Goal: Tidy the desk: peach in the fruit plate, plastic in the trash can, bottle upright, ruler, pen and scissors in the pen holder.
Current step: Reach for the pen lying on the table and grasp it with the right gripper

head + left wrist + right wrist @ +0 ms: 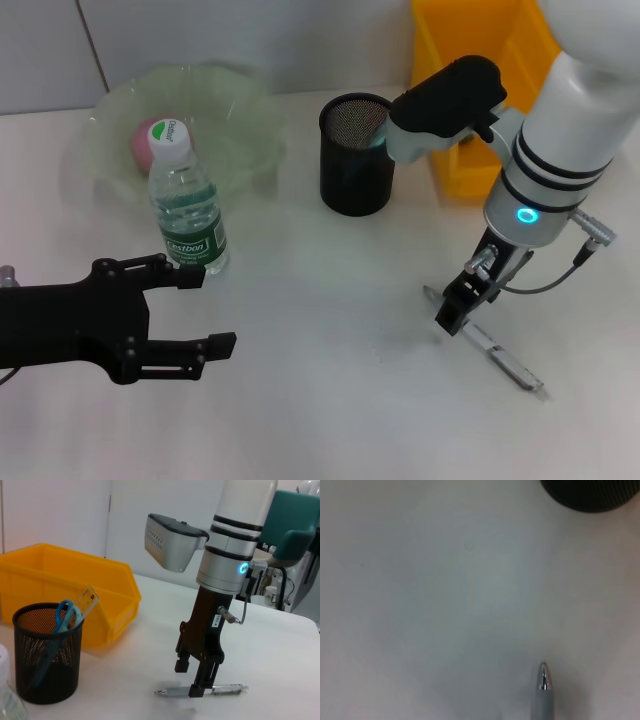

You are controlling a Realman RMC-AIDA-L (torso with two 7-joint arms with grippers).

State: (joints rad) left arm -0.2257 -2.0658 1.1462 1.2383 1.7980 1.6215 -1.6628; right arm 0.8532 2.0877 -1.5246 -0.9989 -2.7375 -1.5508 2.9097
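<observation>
The silver pen [503, 357] lies flat on the white desk [330, 380] at the right front. My right gripper [455, 312] is down at the pen's far end. In the left wrist view this gripper [191, 681] is open, one finger on each side of the pen [225, 689]. The pen's tip [544, 687] shows in the right wrist view. The black mesh pen holder [356, 158] holds the blue scissors [64, 616] and the ruler [88, 600]. The bottle [187, 205] stands upright. The peach [146, 141] lies in the green fruit plate [235, 120]. My left gripper [205, 310] is open and empty at the front left. The plastic is out of view.
The yellow trash can [480, 90] stands behind my right arm, just right of the pen holder [47, 655]. The bottle stands between the fruit plate and my left gripper.
</observation>
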